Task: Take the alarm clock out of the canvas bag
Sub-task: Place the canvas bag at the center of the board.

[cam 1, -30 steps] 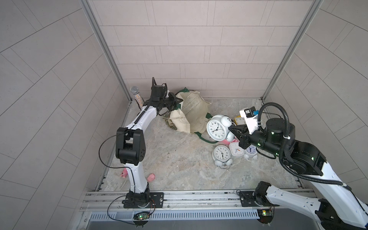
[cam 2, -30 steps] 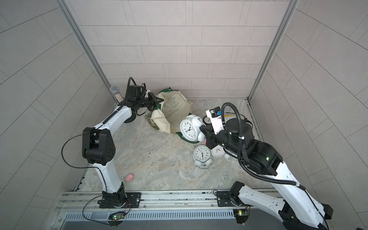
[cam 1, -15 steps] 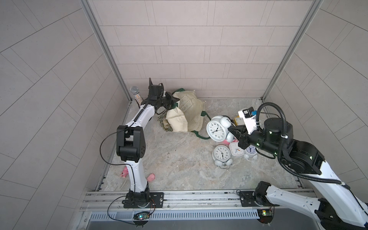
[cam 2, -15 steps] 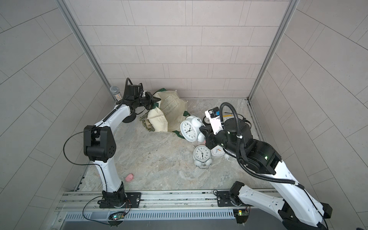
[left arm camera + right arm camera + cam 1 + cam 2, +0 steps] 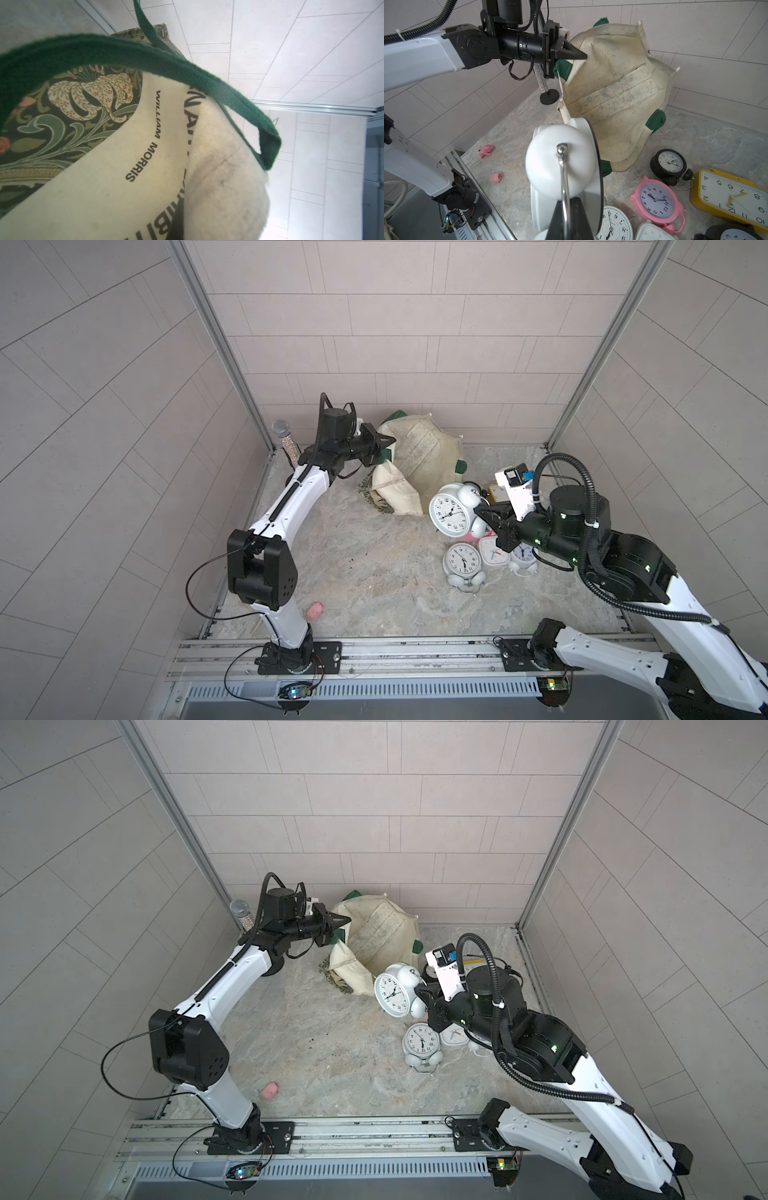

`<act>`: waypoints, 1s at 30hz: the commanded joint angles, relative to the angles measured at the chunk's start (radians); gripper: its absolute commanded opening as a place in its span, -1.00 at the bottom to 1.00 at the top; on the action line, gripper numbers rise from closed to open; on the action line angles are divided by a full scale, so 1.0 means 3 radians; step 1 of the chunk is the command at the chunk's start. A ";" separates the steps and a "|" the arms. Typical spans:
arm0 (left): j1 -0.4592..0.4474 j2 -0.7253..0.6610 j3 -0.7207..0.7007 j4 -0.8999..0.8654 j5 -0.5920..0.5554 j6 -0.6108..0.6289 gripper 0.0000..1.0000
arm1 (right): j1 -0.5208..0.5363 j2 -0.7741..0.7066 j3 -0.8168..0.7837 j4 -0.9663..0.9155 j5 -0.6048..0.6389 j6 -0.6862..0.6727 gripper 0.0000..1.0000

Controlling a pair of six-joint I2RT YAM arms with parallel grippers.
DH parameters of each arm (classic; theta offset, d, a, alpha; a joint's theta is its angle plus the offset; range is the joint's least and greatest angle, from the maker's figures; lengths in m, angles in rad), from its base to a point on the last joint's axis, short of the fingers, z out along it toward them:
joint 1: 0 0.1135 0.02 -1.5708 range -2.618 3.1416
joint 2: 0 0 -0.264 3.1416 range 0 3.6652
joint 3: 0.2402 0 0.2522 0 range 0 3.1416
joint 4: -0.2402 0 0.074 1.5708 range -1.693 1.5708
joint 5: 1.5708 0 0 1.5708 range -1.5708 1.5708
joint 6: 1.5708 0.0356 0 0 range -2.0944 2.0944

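Canvas bag (image 5: 422, 460) higher; "WILLIAM MORRIS" print (image 5: 143, 137)

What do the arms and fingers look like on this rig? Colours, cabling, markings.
Left arm and right arm: glossy white link shells, black joint housings, black wrists. Fingers are black, tapering to pointed wedges. Ribbed black conduit loops over each wrist; a thin black cable hangs off the left elbow. Small green lights dot the right arm's joints.

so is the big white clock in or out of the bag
Out: the right gripper holds the white alarm clock by its handle, outside the canvas bag.
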 commanded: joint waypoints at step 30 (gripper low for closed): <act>0.0864 -0.0173 -0.0454 -0.0764 -0.0332 0.1036 0.30 | -0.0182 0.0016 -0.0100 0.0215 -0.0116 0.0048 -1.00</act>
